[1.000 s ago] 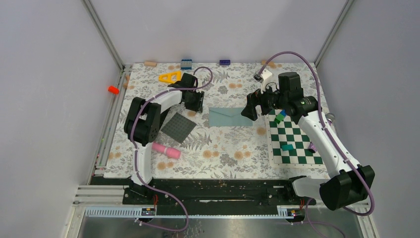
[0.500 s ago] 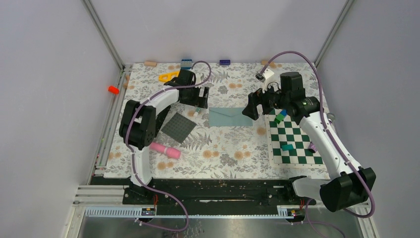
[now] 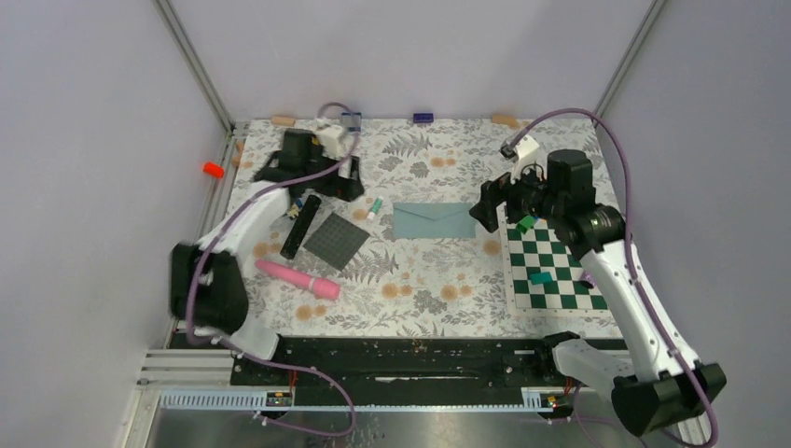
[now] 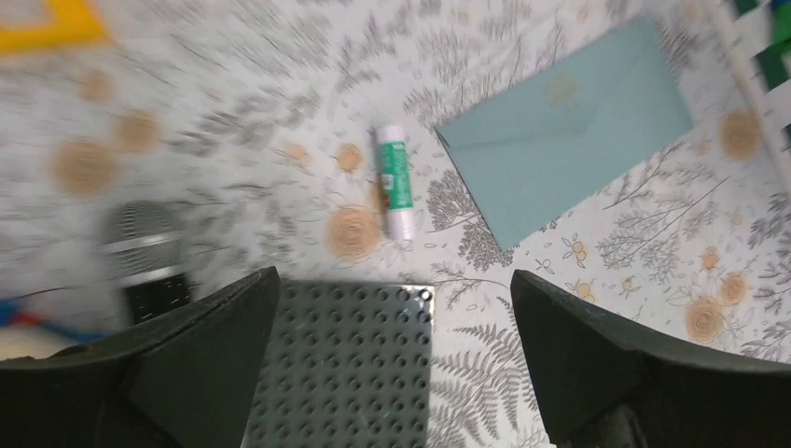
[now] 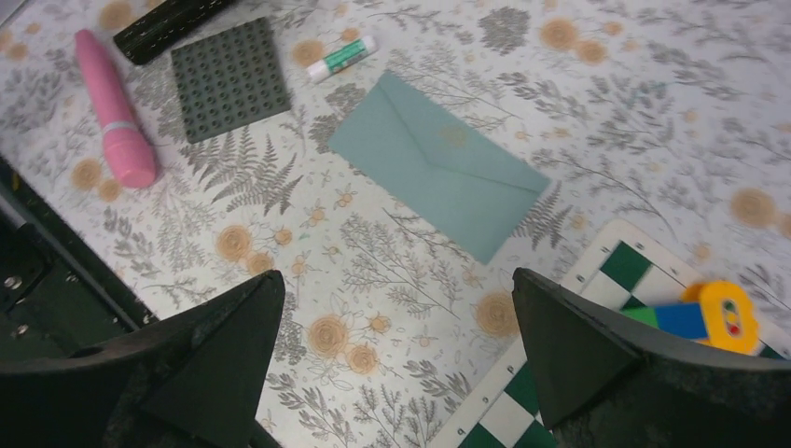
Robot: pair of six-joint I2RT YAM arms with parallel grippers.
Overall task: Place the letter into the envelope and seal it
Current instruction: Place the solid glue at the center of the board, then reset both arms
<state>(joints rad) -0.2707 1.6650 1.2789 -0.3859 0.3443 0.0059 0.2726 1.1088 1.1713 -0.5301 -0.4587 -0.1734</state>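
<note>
Swinging back since a second ago, my left arm has carried the left gripper (image 4: 393, 291) off to 10 o'clock of the envelope (image 3: 434, 220). Its fingers are spread wide on nothing, like the right gripper (image 5: 396, 280) at the envelope's 3 o'clock. On the floral table (image 3: 420, 289) the envelope lies flat mid-table, flap folded down, with the chessboard (image 3: 550, 266) at its 4 o'clock. At its 8 o'clock sit the dark studded mat (image 3: 336, 241) and a pink cylinder (image 3: 297, 278) beyond. A black bar (image 3: 300, 226) is just beside the mat, and a glue stick (image 3: 374, 206) lies at the envelope's 9 o'clock.
</note>
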